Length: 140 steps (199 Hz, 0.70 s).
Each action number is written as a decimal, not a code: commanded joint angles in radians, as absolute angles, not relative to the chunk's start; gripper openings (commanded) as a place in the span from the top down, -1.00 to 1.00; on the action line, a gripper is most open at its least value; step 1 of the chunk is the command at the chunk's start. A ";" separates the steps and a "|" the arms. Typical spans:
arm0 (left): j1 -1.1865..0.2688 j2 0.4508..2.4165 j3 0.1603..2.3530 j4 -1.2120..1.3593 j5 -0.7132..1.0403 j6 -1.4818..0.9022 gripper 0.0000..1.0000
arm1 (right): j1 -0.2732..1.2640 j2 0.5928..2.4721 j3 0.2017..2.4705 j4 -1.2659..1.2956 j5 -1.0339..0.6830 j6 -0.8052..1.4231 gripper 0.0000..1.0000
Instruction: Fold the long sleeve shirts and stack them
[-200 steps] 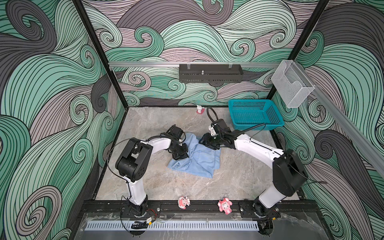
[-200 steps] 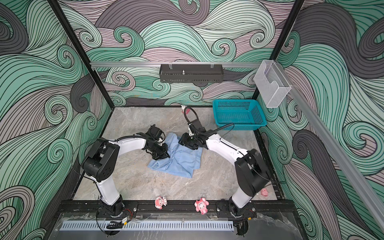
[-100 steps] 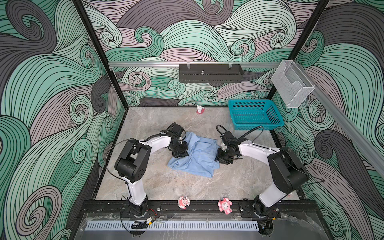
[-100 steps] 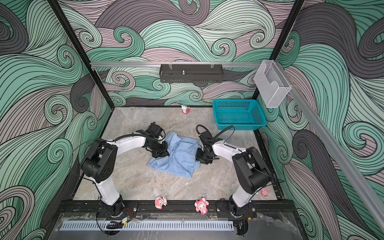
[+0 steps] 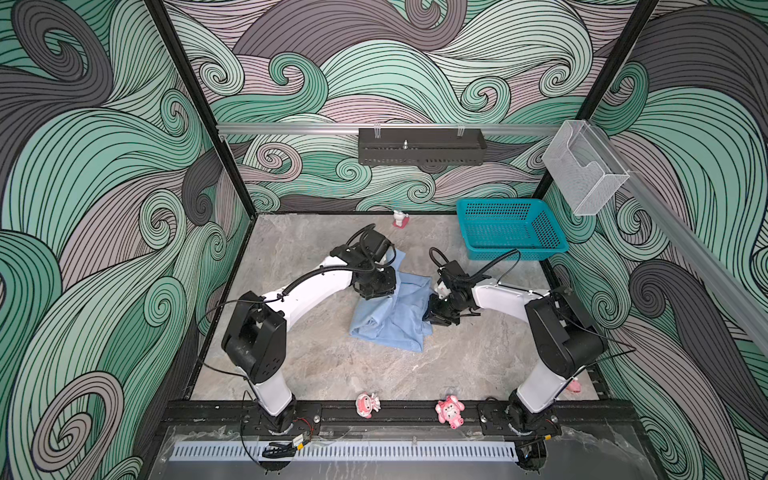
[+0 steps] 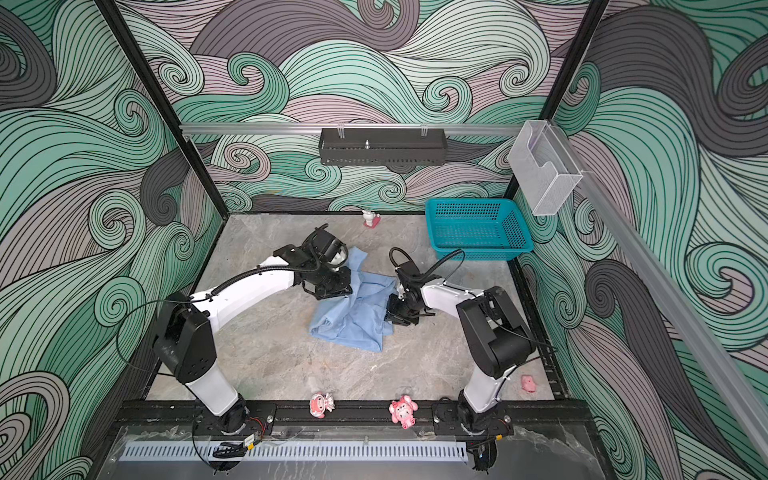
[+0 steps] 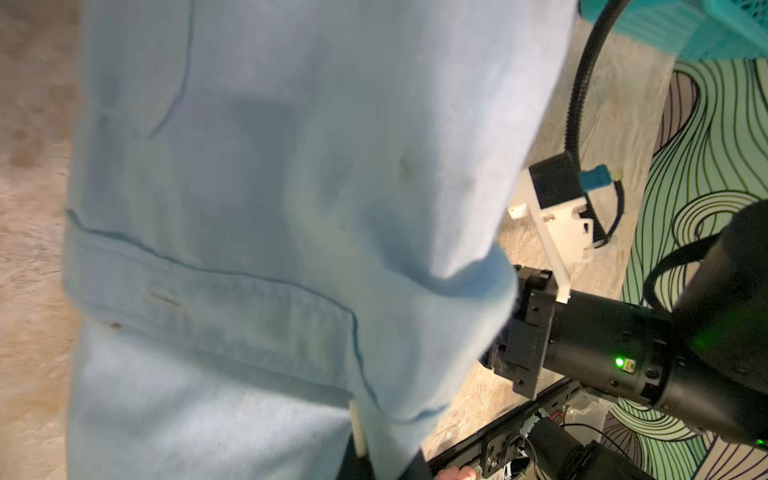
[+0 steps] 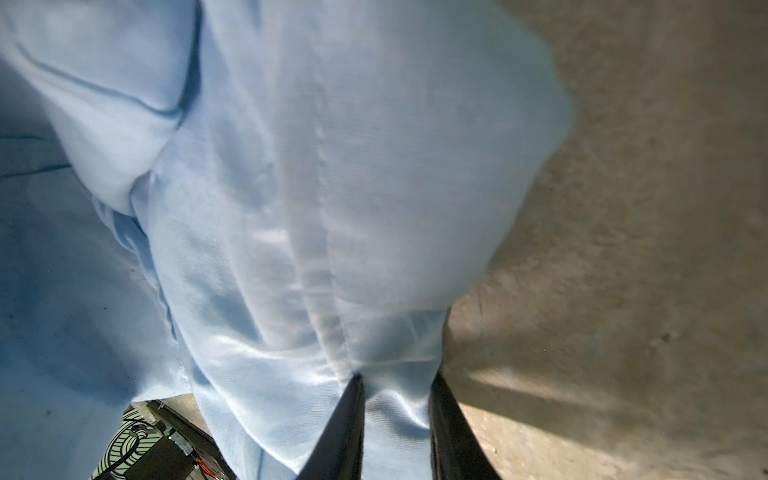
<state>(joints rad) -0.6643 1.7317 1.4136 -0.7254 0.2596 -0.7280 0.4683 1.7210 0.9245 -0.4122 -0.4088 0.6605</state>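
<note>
The left claw (image 5: pixel 376 293) sits on the far left part of the light blue button-up shirt (image 5: pixel 395 320). Its own black body hides the fingertips in both top views. In the left wrist view, blurred cloth drapes close across the lens, but they show at the bottom edge. Its fingers stand a little apart, with cloth between them.

The right claw (image 8: pixel 397 378) is plainer. Its two dark fingers (image 8: pixel 353 419) stand either side of a bunched fold at the shirt's right edge and pinch it, with creases fanning out from the grip. In the left wrist view that same edge hides the right claw's tips.

The shirt lies crumpled in the middle of the grey marbled counter (image 5: pixel 307 365), between the two arms. It is well apart from the teal basket (image 5: pixel 515 254) in the far right corner. The fabric is thin and pale blue, lying in several overlapping layers. Close up, a stitched band with a buttonhole (image 7: pixel 160 297) shows. Collar and sleeves cannot be picked out, so which end is the neck is unclear.

The long axis runs from far to near in both top views. A narrow tongue reaches toward the back wall behind the left claw. The wider end has a fairly straight edge, faces the near side of the counter and slants a little to the right.
</note>
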 commanded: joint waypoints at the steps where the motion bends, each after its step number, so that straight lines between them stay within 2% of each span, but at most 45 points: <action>1: -0.703 1.821 1.459 -0.749 0.242 -0.744 1.00 | 0.472 1.721 0.934 -0.398 -0.434 0.645 0.45; 54: -0.745 1.924 1.501 -0.693 0.262 -0.768 1.00 | 0.434 1.649 0.850 -0.281 -0.489 0.690 0.42; 104: -0.768 1.937 1.501 -0.633 0.276 -0.806 1.00 | 0.377 1.613 0.740 -0.150 -0.549 0.735 0.33; 122: -0.776 1.936 1.510 -0.621 0.276 -0.815 1.00 | 0.369 1.613 0.726 -0.138 -0.555 0.735 0.41; 140: -0.789 1.945 1.527 -0.613 0.276 -0.822 1.00 | 0.364 1.618 0.720 -0.123 -0.563 0.738 0.57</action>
